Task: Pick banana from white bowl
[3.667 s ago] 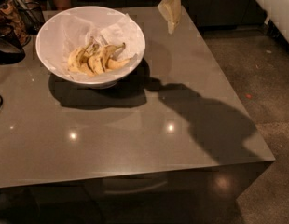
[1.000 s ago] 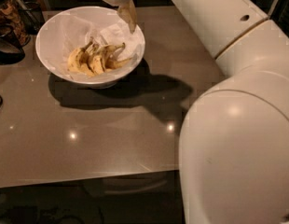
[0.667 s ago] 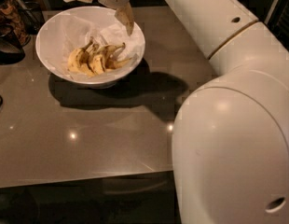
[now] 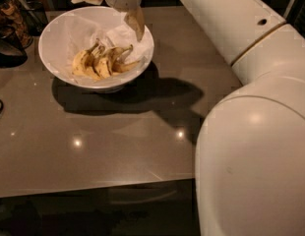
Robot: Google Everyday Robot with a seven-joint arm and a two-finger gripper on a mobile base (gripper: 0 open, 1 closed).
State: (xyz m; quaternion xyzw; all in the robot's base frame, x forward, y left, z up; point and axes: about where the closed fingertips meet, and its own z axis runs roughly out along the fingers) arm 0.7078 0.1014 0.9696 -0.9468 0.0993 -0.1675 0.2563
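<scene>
Nearest, on the right, the robot's fat white arm (image 4: pixel 251 146) takes up about a third of the view and reaches off toward the far left; below it is a glossy grey-brown counter (image 4: pixel 93 151) with a few light spots on it; further back on the left sits the white bowl (image 4: pixel 54 58), throwing a dark shadow to its right; inside, on crumpled white paper (image 4: pixel 74 31), the banana (image 4: pixel 82 63) lies bunched up against the other bananas (image 4: pixel 120 63), stems pointing far-right; the hand (image 4: pixel 107 16) hangs over the bowl's far rim, fingers spread wide, pinching nothing, one tip dipping just above the paper; a dark round vessel (image 4: pixel 7 53) sits at the left edge.
</scene>
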